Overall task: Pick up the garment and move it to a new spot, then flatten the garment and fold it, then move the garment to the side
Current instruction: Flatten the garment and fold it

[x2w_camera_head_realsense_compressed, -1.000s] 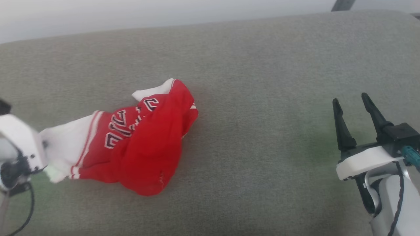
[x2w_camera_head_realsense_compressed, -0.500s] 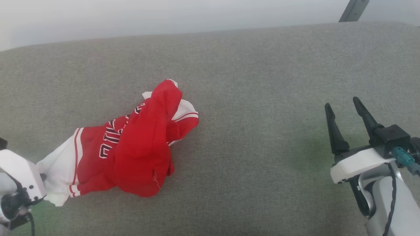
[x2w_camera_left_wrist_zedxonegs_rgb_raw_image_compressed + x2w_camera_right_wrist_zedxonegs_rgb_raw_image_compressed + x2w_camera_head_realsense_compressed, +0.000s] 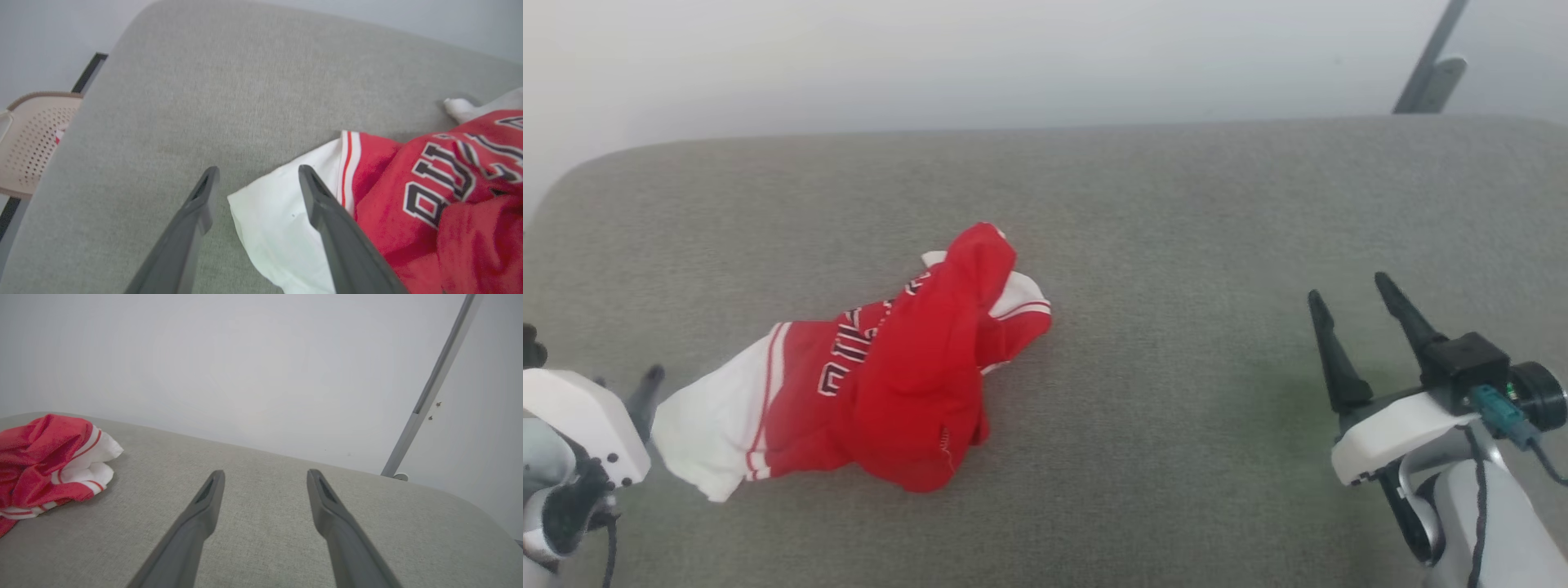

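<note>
The left gripper (image 3: 258,171) and right gripper (image 3: 1347,287), fingers apart and empty, should pinch the bunched garment (image 3: 907,384) by opposite edges, drawing outward.

Grey fabric surface (image 3: 1176,245); garment (image 3: 915,392) lies crumpled.

garment (image 3: 890,376): left of centre, on the table (image 3: 1176,204)
left end effector (image 3: 257,170): head view's lower left, just beside garment's sleeve
right end effector (image 3: 1349,290): lower right, well apart
basket (image 3: 32,139): wrist view's left, beyond table edge

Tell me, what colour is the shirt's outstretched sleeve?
White sleeve, red-striped trim; clearest in the left wrist view.
</note>
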Controlling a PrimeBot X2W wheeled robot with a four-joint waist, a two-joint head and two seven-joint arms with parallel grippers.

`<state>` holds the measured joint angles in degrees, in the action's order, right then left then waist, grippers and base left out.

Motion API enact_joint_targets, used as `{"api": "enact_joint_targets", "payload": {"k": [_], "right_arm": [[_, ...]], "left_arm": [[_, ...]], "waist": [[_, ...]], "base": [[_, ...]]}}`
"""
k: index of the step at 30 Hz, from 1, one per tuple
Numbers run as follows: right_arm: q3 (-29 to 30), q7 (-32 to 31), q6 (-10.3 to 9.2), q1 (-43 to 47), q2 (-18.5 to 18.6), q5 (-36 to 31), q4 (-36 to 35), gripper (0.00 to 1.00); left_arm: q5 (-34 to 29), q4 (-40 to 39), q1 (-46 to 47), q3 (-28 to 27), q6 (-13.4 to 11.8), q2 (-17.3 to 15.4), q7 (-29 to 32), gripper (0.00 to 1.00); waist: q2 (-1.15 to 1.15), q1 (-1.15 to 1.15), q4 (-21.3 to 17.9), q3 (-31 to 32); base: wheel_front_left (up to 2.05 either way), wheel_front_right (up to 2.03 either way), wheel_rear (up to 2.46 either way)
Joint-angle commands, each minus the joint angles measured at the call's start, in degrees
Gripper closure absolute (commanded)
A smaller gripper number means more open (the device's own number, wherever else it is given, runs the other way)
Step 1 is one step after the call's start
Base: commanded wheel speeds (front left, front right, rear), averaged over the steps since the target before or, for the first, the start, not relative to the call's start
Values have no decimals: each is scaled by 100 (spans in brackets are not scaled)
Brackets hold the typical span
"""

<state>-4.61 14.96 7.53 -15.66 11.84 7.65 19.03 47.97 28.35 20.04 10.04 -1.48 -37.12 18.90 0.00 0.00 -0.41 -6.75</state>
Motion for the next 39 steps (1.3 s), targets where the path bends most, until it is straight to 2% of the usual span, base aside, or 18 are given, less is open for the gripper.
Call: {"api": "enact_joint_targets", "payload": {"k": [1, 4, 5, 11, 21, 30, 39], "right_arm": [[-78, 33, -8, 43, 34, 44, 60, 0], [-265, 33, -8, 14, 85, 93, 147, 0], [-265, 33, -8, 14, 85, 93, 147, 0], [-608, -113, -8, -168, 174, 324, 422, 0], [-1263, -898, -9, -823, 418, 823, 772, 0], [-1967, -2068, -9, -1565, 656, 1495, 1195, 0], [-2657, -3273, -9, -2234, 940, 1970, 1837, 0]], "left_arm": [[-189, -192, -144, -4, 25, 17, -339, 0], [-353, -509, -317, 11, 25, 87, -844, 0], [-353, -509, -317, 11, 25, 87, -844, 0], [-606, -1103, -779, 30, -111, 306, -1709, 0], [-1027, -1773, -1308, 136, -399, 771, -2901, 0], [-1160, -1917, -1359, 284, -469, 1199, -3245, 0], [-1397, -1976, -1267, 358, -451, 1673, -3398, 0]], "waist": [[0, 0, 166, 129], [0, 0, 344, 227], [0, 0, 344, 227], [0, 0, 781, 321], [0, 0, 1591, 149], [0, 0, 2197, -177], [0, 0, 2615, -465]], "base": [[0, 0, 0], [0, 0, 0], [0, 0, 0], [0, 0, 0], [0, 0, 0], [0, 0, 0], [0, 0, 0]]}}
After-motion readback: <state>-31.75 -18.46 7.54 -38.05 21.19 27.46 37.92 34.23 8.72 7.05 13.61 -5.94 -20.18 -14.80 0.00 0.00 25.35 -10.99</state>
